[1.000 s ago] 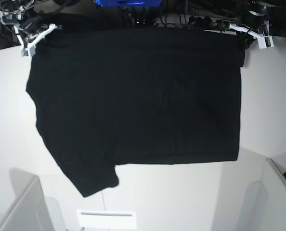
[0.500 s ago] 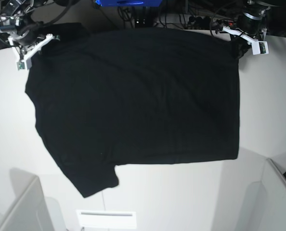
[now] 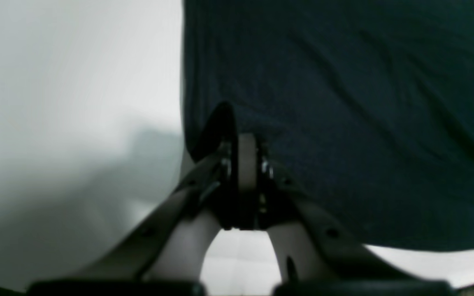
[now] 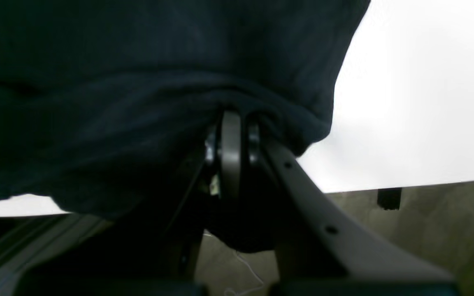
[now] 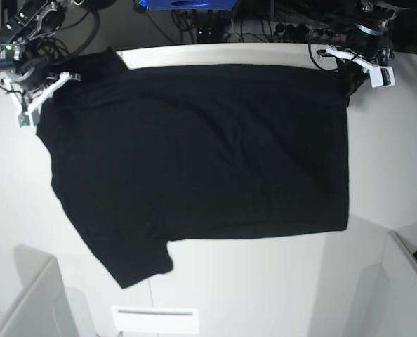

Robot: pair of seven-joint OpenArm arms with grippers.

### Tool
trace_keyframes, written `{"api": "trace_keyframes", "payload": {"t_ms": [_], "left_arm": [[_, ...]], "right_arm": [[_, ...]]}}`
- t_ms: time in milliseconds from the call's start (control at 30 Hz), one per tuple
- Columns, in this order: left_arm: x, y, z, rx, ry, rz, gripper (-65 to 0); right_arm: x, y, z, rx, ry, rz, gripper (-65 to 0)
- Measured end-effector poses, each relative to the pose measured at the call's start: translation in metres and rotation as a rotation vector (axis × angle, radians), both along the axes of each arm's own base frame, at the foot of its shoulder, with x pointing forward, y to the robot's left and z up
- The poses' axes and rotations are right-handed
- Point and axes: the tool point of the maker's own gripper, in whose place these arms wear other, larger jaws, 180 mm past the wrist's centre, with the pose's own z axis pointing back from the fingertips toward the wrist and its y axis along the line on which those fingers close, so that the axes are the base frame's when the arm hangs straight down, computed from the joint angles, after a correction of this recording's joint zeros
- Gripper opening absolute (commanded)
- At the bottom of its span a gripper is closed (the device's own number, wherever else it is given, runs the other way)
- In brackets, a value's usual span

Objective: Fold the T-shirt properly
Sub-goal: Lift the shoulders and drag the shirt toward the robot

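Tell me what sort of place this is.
Probably a robotics lab or test bench, not a home. A black T-shirt lies spread on a plain white table, each far corner pinched by a robot pincer, left and right, with tangled cables behind the table.

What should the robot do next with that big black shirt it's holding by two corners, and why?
Probably lower both corners to the table and let go. The T-shirt lies spread nearly flat on the white table, plain side up, while the left tool and right tool are each shut on a far corner. With the cloth laid out, releasing would free them to start a fold.
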Motion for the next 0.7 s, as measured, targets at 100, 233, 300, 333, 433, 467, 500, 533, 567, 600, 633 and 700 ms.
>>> {"api": "trace_keyframes", "payload": {"t_ms": [100, 233, 300, 333, 433, 467, 500, 533, 567, 600, 633, 700], "left_arm": [[0.008, -0.005, 0.008, -0.105, -0.041, 0.026, -65.0], [0.014, -0.006, 0.007, -0.160, -0.013, 0.029, -65.0], [0.016, 0.004, 0.012, -0.173, -0.017, 0.054, -65.0], [0.016, 0.007, 0.015, -0.193, -0.023, 0.068, -65.0], [0.015, 0.023, 0.027, -0.230, -0.061, 0.116, -65.0], [0.015, 0.033, 0.032, -0.215, -0.072, 0.133, -65.0], [0.016, 0.040, 0.036, -0.206, -0.082, 0.142, -65.0], [0.017, 0.046, 0.040, -0.188, -0.085, 0.137, -65.0], [0.019, 0.049, 0.043, -0.173, -0.090, 0.127, -65.0], [0.020, 0.049, 0.046, -0.174, -0.094, 0.118, -65.0], [0.019, 0.048, 0.046, -0.173, -0.092, 0.111, -65.0], [0.013, 0.048, 0.041, -0.174, -0.065, 0.112, -65.0]], "right_arm": [[0.008, -0.007, 0.006, -0.023, -0.001, 0.003, -65.0], [0.025, -0.007, 0.015, -0.021, -0.047, 0.004, -65.0], [0.027, -0.006, 0.016, -0.021, -0.050, 0.007, -65.0], [0.028, -0.004, 0.015, -0.027, -0.041, 0.022, -65.0], [0.035, 0.015, 0.012, -0.011, -0.038, 0.093, -65.0], [0.035, 0.021, 0.011, 0.001, -0.038, 0.105, -65.0], [0.035, 0.026, 0.009, 0.010, -0.039, 0.119, -65.0], [0.030, 0.028, 0.006, 0.013, -0.026, 0.126, -65.0], [0.027, 0.030, 0.003, 0.017, -0.012, 0.128, -65.0], [0.023, 0.031, 0.001, 0.019, -0.001, 0.125, -65.0], [0.021, 0.031, -0.001, 0.020, 0.005, 0.122, -65.0], [0.022, 0.031, 0.000, 0.020, 0.004, 0.123, -65.0]]}}
